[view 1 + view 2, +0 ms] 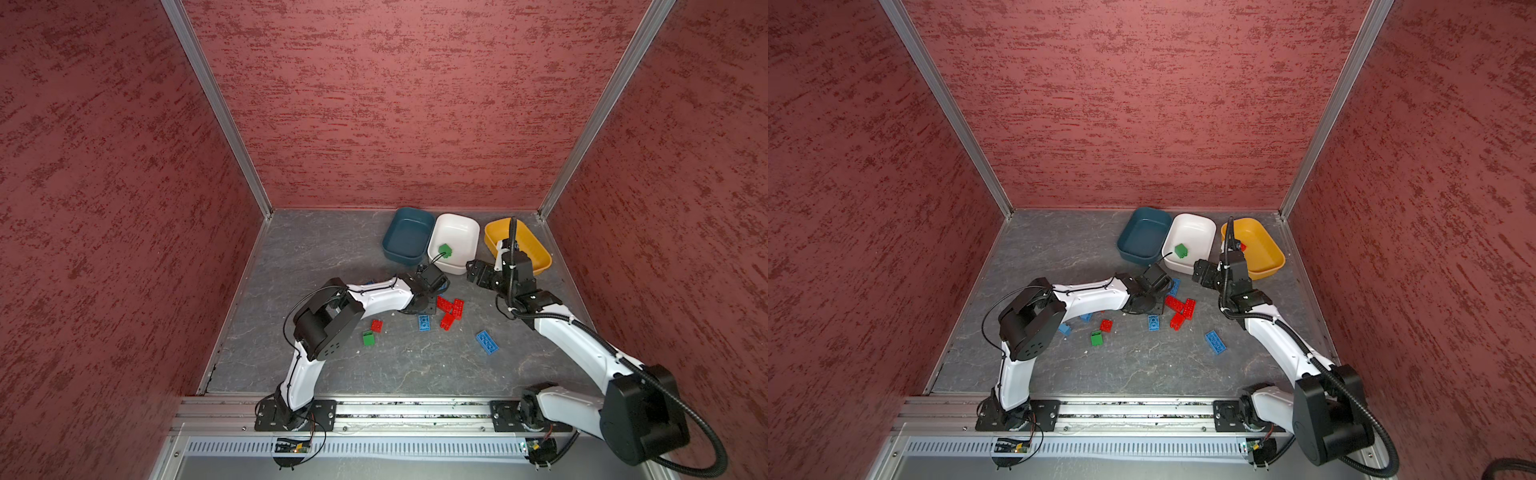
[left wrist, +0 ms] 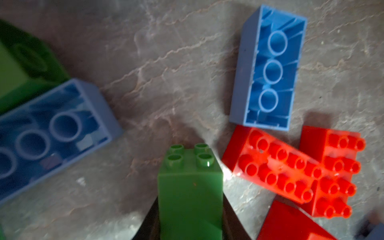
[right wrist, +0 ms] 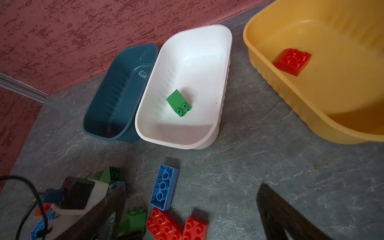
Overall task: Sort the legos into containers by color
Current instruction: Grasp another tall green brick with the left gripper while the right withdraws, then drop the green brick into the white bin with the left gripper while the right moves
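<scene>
Grey stone-look tabletop [image 1: 374, 374], red textured walls [image 1: 395, 104]. At the far edge I count three containers: teal tub [image 1: 409, 237] touching white tub [image 1: 459, 230], yellow tub [image 1: 532, 249] slightly apart. White tub holds one green brick [image 1: 446, 250]; yellow tub, one red brick [image 3: 292, 60]. Loose legos mid-table: red cluster [image 1: 451, 309], blue oblong brick [image 1: 486, 341], others scattered. My left gripper [image 2: 190, 205] is clamped on a green square brick [image 2: 190, 187] down beside the red cluster; my right gripper [image 3: 192, 186] hangs with jaws wide apart near the yellow tub.
</scene>
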You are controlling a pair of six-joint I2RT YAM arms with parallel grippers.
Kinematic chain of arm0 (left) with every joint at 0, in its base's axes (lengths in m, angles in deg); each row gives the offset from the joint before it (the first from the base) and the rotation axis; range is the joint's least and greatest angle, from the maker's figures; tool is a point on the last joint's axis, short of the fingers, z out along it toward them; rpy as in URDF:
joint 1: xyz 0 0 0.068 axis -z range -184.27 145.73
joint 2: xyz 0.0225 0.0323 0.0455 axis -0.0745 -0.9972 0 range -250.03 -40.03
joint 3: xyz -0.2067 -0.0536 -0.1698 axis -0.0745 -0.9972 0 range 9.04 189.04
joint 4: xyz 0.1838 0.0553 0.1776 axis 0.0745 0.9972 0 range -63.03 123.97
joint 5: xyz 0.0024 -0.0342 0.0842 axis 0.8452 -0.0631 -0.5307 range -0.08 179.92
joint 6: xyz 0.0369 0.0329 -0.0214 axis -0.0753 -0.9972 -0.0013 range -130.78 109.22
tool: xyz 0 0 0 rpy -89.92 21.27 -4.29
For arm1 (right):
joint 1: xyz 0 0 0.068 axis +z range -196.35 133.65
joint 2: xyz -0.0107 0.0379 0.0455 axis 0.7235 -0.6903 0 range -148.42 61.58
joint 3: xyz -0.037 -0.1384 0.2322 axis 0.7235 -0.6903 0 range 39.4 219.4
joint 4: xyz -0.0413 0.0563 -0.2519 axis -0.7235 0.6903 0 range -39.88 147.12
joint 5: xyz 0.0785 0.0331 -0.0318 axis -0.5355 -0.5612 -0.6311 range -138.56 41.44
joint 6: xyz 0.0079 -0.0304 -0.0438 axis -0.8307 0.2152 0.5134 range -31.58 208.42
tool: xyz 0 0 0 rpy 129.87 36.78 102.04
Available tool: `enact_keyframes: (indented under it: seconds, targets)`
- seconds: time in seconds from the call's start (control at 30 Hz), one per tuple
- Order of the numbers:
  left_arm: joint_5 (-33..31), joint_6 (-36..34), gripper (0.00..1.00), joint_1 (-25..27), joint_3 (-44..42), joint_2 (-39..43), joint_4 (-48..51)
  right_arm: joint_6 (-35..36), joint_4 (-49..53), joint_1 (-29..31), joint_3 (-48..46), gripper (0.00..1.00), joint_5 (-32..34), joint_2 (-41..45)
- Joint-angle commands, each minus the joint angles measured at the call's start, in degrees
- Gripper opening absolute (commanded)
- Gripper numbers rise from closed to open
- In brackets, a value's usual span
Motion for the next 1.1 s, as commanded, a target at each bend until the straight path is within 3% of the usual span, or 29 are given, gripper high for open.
enact_keyframes:
  seconds: [0.0,0.27,0.77,0.93,1.03,1.07]
  targets:
    - [-3.27,-0.33,0.0,0.59,-1.33,4.9,-4.91,-1.26,-2.3,-0.16,-1.73,0.99,2.01,0.42]
    - [-1.08,-6.77,0.0,0.44,6.59,2.69,-8.6,-4.0,-5.25,-0.2,-4.66,0.99,2.2,1.85]
    - [8.43,-11.94,0.02,-6.09,42.73,-22.66,0.44,-7.12,-0.4,-0.14,-9.96,0.99,9.97,12.15]
    - [8.86,-13.32,0.15,-7.35,55.95,-31.44,6.36,-6.67,0.99,-0.14,-10.88,0.99,10.24,15.43]
    - [10.59,-13.64,0.47,-7.78,58.36,-32.47,6.85,-6.83,1.59,-0.16,-11.37,0.99,10.19,16.33]
    - [11.71,-13.66,0.53,-7.95,58.32,-32.19,6.61,-6.83,1.52,-0.18,-11.42,0.99,9.98,16.46]
